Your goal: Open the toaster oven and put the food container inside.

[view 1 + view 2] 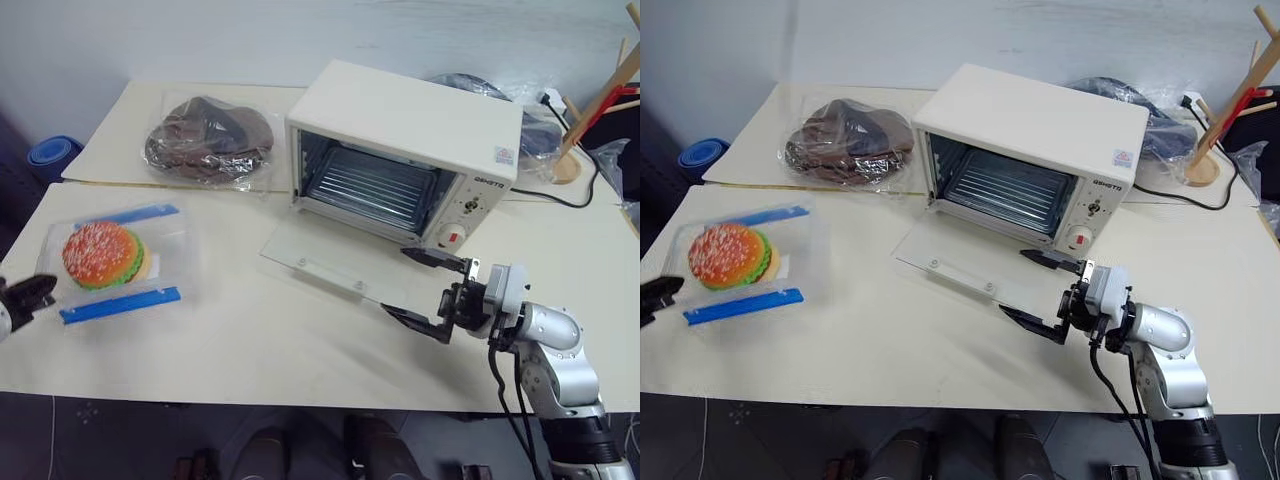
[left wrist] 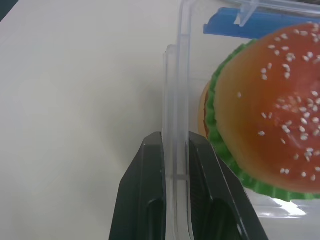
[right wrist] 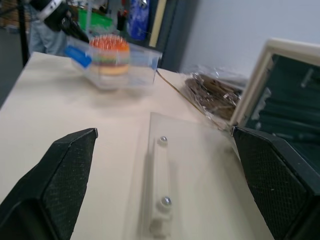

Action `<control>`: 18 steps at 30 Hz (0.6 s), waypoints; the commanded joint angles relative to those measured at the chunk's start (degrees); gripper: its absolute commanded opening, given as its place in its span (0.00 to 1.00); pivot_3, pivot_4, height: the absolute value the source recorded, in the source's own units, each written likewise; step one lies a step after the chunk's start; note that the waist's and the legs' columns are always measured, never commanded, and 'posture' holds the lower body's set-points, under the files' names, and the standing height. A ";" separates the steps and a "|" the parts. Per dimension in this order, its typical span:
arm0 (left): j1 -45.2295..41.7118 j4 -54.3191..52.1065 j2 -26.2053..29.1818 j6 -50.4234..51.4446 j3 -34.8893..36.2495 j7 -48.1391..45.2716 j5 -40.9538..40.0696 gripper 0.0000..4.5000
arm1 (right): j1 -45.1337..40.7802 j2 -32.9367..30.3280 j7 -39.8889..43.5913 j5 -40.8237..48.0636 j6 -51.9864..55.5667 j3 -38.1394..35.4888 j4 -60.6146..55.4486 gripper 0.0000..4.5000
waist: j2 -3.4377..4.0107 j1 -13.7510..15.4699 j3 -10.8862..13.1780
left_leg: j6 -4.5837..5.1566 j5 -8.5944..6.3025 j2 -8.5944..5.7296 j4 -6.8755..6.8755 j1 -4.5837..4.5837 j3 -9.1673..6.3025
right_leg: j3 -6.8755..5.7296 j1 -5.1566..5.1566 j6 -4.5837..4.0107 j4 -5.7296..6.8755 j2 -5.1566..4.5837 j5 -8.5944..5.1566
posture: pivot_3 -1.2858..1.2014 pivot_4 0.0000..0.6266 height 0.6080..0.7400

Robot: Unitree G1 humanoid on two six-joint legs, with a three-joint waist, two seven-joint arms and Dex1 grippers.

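The food container (image 1: 120,260), a clear clamshell with blue strips and a sesame-bun burger inside, is at the table's left side. My left gripper (image 2: 175,142) is shut on its clear side wall, one black finger on each face; it also appears at the left edge (image 1: 25,298). The cream toaster oven (image 1: 400,130) stands at centre back with its glass door (image 1: 330,262) dropped flat on the table and the wire rack visible inside. My right gripper (image 1: 393,280) hovers open over the door's right end, holding nothing, its fingers (image 3: 55,175) spread wide.
A clear bag of dark brown items (image 1: 210,140) lies behind the container, left of the oven. A wooden rack (image 1: 590,110) and a black cable (image 1: 560,195) are at the back right. Bare tabletop lies between the container and the door.
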 commanded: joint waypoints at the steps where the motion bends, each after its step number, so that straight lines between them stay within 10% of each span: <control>1: -10.61 -2.63 1.48 3.22 -10.55 -0.64 -0.66 0.05 | 3.81 -1.85 -0.70 -0.32 -2.22 -3.93 -0.97 1.00 | 0.01 0.57 0.01 | -0.02 0.01 0.00 0.01 -0.01 -0.02 | -0.04 0.00 0.00 -0.01 0.02 0.00 | 0.52 0.24 1.00; 8: -36.41 1.27 -13.08 5.54 -30.92 -1.04 3.73 0.05 | 12.01 -2.92 -3.03 -0.67 -3.56 -8.29 -3.05 1.00 | -0.01 1.02 0.01 | -0.11 0.09 -0.06 0.18 -0.10 0.00 | -0.11 -0.02 0.06 0.39 0.10 0.03 | 0.52 0.24 1.00; 18: -43.72 11.41 -25.51 -3.35 -42.64 -5.37 18.82 0.05 | 17.98 -1.41 -6.94 -0.90 -5.35 -9.39 -7.33 1.00 | 0.02 -0.83 0.02 | -0.17 0.16 0.09 0.20 0.07 0.47 | 0.43 -0.17 0.11 0.52 0.38 0.05 | 0.52 0.24 1.00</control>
